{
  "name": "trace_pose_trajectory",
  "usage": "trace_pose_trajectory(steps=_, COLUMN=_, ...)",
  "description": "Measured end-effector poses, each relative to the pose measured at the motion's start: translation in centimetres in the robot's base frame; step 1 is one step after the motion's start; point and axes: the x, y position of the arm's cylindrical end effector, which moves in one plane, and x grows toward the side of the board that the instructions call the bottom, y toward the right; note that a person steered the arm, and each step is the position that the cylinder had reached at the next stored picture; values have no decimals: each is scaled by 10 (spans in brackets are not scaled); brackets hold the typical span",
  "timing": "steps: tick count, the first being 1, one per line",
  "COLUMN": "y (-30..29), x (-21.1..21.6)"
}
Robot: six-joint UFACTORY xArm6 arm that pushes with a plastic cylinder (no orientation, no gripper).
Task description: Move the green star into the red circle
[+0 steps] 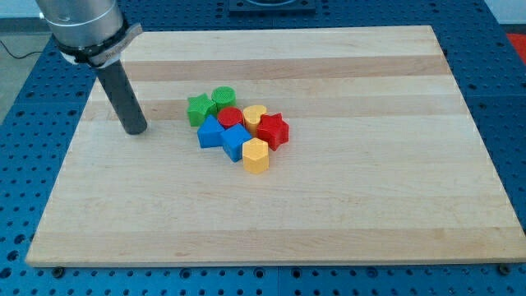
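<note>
My tip [136, 129] rested on the desk [345, 205], well apart to the view's left of the cluster; the rod carried no fingers. The green star [198, 109] touched the green cylinder [223, 99] and sat just beside the red circle [229, 117].

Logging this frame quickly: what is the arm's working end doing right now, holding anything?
My tip: no gripper, holds nothing; it rests on the board, left of the green star, not touching it.
</note>
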Motion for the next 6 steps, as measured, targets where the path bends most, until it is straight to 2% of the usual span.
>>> trace_pose_trajectory(steps=1, y=6, x=-20)
trace_pose_trajectory(steps=4, y=86, x=-21)
trace_pose_trajectory(steps=5, y=95, x=-21)
trace_pose_trajectory(steps=6, y=78, x=-18)
